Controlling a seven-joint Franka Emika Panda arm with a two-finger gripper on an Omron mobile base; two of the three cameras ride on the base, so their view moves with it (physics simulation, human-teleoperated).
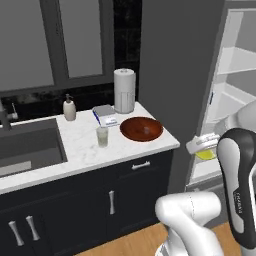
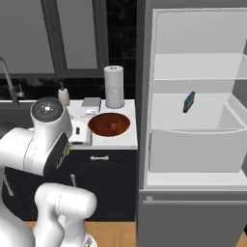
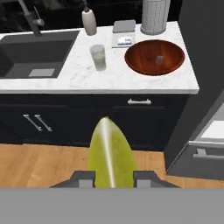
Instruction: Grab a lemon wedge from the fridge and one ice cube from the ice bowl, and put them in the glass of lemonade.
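Note:
My gripper (image 3: 113,178) is shut on the lemon wedge (image 3: 109,151), a yellow-green slice that sticks out between the two finger tips. In the left base view the gripper (image 1: 202,145) hangs with the lemon wedge (image 1: 205,155) in front of the open fridge (image 1: 180,60), right of the counter. The glass of lemonade (image 3: 98,57) stands on the white counter, left of the ice bowl (image 3: 140,57), which holds an ice cube (image 3: 159,59). From the left base view the glass of lemonade (image 1: 102,136) and ice bowl (image 1: 141,129) lie well left of the gripper.
A sink (image 3: 37,54) with a faucet (image 3: 30,17) fills the counter's left. A soap dispenser (image 3: 89,21), a flat scale (image 3: 123,34) and a paper towel roll (image 3: 155,15) stand at the back. A slim blue object (image 2: 189,102) stands on a fridge shelf (image 2: 193,116).

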